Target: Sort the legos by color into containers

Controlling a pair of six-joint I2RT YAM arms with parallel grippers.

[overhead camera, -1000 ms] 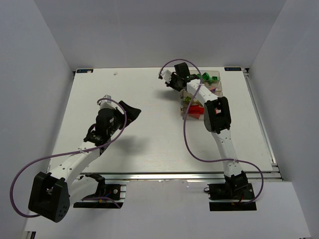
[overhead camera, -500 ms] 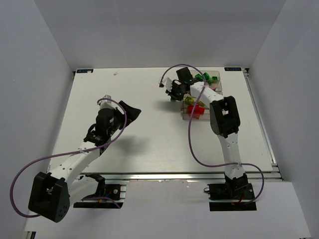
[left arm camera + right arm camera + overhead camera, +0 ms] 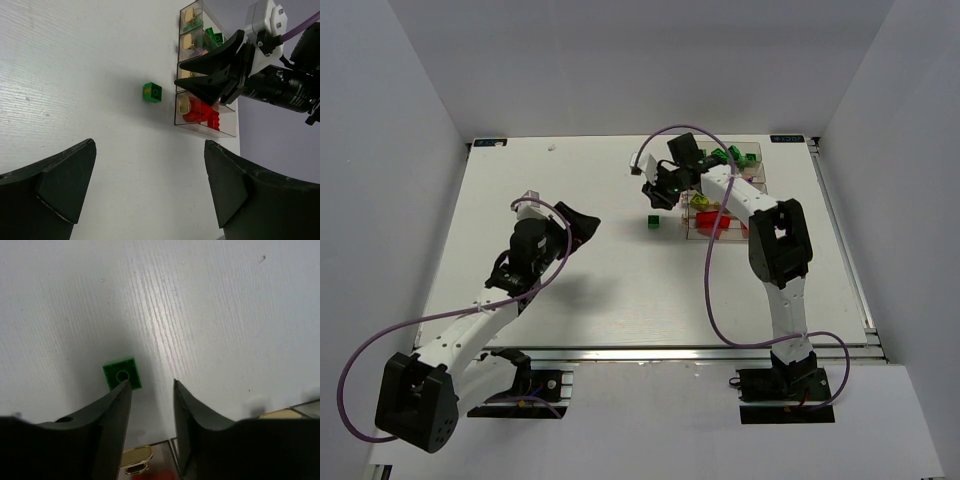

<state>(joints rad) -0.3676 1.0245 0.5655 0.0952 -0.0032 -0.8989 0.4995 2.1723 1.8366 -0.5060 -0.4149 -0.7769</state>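
Observation:
One dark green lego lies alone on the white table, left of the containers. It also shows in the left wrist view and the right wrist view. My right gripper hovers just above and beside it, open and empty, its left fingertip overlapping the brick's edge in view. The near bin holds red legos; other bins hold yellow-green and green ones. My left gripper is open and empty, well left of the brick.
The clear bins have gold clasps on their left ends. The right arm reaches over the bin block and hides part of it. Grey walls stand around the table.
My right gripper has moved left and nearer, still over the table beside the bins. A green lego now lies on the table where none showed one second ago.

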